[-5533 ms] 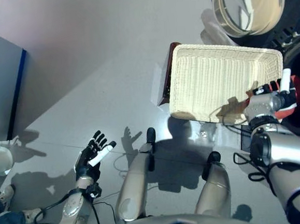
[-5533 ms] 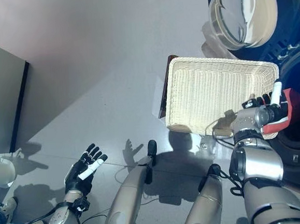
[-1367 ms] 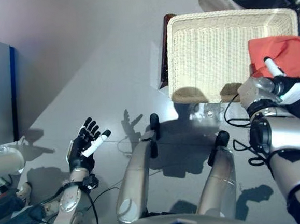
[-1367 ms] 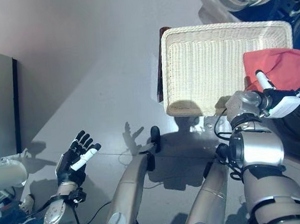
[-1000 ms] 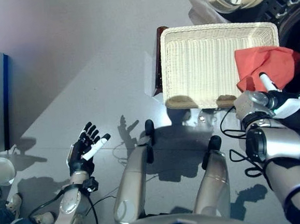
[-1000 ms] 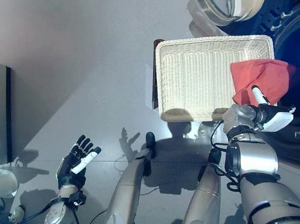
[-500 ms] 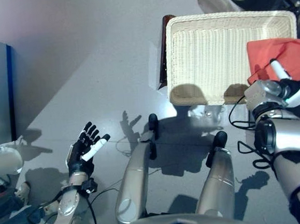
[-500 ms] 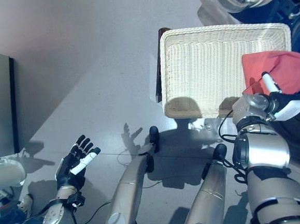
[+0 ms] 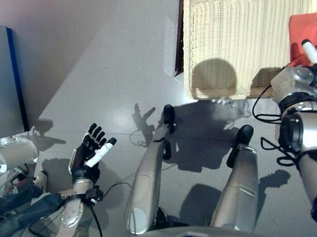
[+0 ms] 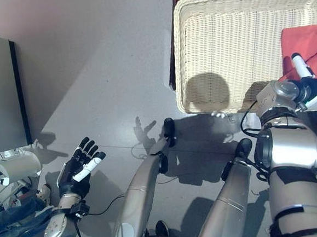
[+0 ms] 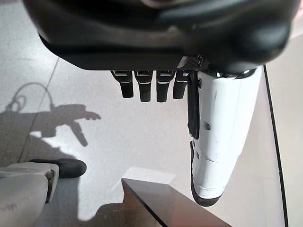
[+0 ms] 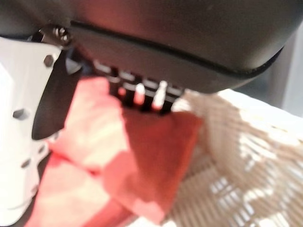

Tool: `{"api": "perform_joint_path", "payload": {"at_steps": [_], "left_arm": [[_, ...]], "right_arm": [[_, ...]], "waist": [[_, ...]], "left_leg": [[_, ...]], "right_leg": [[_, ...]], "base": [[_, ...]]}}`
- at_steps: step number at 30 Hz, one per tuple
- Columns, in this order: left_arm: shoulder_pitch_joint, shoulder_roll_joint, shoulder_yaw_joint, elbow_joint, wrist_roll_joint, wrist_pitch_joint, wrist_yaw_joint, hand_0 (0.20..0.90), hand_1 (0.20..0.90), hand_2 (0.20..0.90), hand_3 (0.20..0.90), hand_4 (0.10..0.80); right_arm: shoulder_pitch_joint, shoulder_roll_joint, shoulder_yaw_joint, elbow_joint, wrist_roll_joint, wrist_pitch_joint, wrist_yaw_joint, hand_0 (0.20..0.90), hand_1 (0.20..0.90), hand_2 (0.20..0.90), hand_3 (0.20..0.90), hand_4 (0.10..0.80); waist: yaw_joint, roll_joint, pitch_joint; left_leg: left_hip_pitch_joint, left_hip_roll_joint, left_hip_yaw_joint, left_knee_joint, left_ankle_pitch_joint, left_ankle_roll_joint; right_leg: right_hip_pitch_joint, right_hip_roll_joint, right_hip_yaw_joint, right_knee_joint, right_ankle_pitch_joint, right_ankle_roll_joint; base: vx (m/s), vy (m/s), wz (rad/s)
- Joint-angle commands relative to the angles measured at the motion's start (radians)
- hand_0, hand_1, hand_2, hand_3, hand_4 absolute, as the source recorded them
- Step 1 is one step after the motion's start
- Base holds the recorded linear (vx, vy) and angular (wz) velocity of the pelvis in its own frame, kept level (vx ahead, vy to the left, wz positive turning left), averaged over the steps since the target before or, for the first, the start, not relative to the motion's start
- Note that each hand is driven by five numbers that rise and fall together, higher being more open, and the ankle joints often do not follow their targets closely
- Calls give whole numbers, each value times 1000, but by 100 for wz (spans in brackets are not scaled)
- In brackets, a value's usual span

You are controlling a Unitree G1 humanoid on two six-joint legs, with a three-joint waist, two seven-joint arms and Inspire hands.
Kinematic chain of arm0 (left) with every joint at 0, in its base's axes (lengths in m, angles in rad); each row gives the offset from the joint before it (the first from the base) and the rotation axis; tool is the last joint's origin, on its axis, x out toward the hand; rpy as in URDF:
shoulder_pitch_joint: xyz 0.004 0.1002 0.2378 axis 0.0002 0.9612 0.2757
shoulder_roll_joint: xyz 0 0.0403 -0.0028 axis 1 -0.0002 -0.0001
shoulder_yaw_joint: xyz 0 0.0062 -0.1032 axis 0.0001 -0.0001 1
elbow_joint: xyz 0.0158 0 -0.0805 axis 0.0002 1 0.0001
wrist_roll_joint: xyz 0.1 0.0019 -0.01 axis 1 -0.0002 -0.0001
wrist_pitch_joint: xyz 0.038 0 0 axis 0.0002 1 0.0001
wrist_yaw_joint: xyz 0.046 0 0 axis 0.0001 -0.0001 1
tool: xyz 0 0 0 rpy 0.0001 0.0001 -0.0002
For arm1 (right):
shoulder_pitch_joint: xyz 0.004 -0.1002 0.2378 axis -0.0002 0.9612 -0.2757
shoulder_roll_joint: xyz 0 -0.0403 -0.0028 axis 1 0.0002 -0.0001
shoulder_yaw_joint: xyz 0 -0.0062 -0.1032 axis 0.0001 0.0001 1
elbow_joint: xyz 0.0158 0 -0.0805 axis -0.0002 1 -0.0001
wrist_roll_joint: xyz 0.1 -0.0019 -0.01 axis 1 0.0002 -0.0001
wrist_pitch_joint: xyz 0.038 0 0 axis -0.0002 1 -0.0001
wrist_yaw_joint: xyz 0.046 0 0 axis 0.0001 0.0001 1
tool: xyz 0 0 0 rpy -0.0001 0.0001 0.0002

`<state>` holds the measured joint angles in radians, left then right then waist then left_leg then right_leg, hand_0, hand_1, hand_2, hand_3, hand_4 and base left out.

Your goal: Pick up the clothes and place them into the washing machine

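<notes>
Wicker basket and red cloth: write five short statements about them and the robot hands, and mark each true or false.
1. The red cloth lies at the wicker basket's right side. True.
2. The left robot hand is curled round the cloth. False: it is open, held over the bare floor, far from the basket.
3. The right robot hand has its fingers on the red cloth. True: its wrist view shows them resting straight on the cloth.
4. The basket is heaped full of clothes. False: apart from the red cloth, its woven bottom shows bare.
5. The basket is dark plastic. False: it is pale woven wicker.
</notes>
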<state>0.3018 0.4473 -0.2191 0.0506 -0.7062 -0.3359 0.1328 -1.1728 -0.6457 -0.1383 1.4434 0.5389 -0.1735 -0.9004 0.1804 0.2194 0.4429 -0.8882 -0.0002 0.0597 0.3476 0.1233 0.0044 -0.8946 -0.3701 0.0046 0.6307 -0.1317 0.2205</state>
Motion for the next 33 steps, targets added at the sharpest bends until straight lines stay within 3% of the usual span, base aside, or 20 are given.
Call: {"api": "perform_joint_path", "payload": {"at_steps": [1,2,3,4,5,8,9,10,23,24,27,31,33], "left_arm": [[46,46,36,-47,-9,-80,28,900,900,900,900,800],[43,46,37,-47,-8,-79,29,900,900,900,900,800],[39,48,40,-45,-6,-83,31,900,900,900,900,800],[38,49,44,-46,-7,-88,33,900,900,900,900,800],[38,48,44,-47,-7,-88,33,900,900,900,900,800],[35,49,46,-46,-11,-89,30,900,900,900,900,800],[32,52,50,-45,-12,-91,30,900,900,900,900,800],[33,55,52,-44,-14,-93,29,900,900,900,900,800],[35,59,74,-34,-27,-93,20,900,900,900,900,800],[36,60,74,-33,-27,-93,19,900,900,900,900,800],[29,47,86,-14,-32,-80,21,900,900,900,900,800],[34,44,91,-5,-49,-57,21,900,900,900,900,800],[44,41,85,7,-59,-46,17,900,900,900,900,800]], "right_arm": [[-31,-79,64,-29,-25,-16,-19,900,900,900,900,800],[-31,-85,66,-26,-27,-11,-14,900,900,900,900,800],[-40,-92,72,-24,-27,-7,-7,496,496,496,496,512],[-45,-96,79,-25,-30,-5,-8,293,293,293,293,367],[-48,-96,81,-25,-30,-5,-8,200,200,200,200,300],[-52,-106,81,-23,-21,-8,6,200,200,200,200,300],[-58,-111,84,-19,-15,-8,10,200,200,200,200,300],[-61,-114,86,-17,-14,-10,12,200,200,200,200,300],[-64,-129,81,-6,23,-34,34,200,200,200,200,300],[-60,-128,79,-7,25,-35,34,200,200,200,200,300],[-29,-88,-17,-82,242,-173,95,200,200,200,200,300],[10,-48,-65,-120,386,-243,158,200,200,200,200,300],[13,-45,-50,-113,343,-227,143,200,200,200,200,300]], "waist": [[-5,36,-10],[-5,38,-10],[-3,37,-19],[-4,37,-18],[-4,37,-18],[-7,41,-11],[-5,38,-22],[-6,40,-18],[-1,26,-48],[-2,28,-40],[-14,16,-50],[-24,4,-52],[-27,-4,-57]], "left_leg": [[-30,40,-16,24,-59,-79],[-36,38,-16,22,-56,-79],[-32,36,-21,18,-78,-84],[-35,37,-18,17,-76,-84],[-36,36,-17,16,-75,-84],[-45,40,-10,10,-48,-80],[-37,39,-17,3,-70,-86],[-46,42,-10,-2,-43,-81],[-33,43,-15,-16,-62,-88],[-41,45,-10,-16,-38,-84],[-25,47,-14,-15,-64,-90],[-26,55,-8,-16,-42,-88],[-17,57,-7,-14,-46,-90]], "right_leg": [[-75,16,13,-68,118,-46],[-82,15,14,-68,119,-46],[-84,14,20,-61,95,-40],[-87,14,21,-60,97,-41],[-89,14,22,-60,97,-41],[-101,14,19,-64,124,-47],[-96,13,24,-62,102,-40],[-105,14,20,-69,128,-46],[-94,18,21,-67,106,-40],[-101,18,17,-71,131,-46],[-86,25,21,-69,107,-43],[-85,28,17,-80,131,-48],[-74,30,15,-79,125,-49]], "base": [[-113,21,-5],[-16,9,-4],[75,-4,-1],[80,-5,0],[0,0,0],[-43,9,-1],[-98,18,-2],[0,0,0],[5,-2,0],[-88,11,-2],[41,-2,0],[3,2,-3],[30,-12,-4]]}}
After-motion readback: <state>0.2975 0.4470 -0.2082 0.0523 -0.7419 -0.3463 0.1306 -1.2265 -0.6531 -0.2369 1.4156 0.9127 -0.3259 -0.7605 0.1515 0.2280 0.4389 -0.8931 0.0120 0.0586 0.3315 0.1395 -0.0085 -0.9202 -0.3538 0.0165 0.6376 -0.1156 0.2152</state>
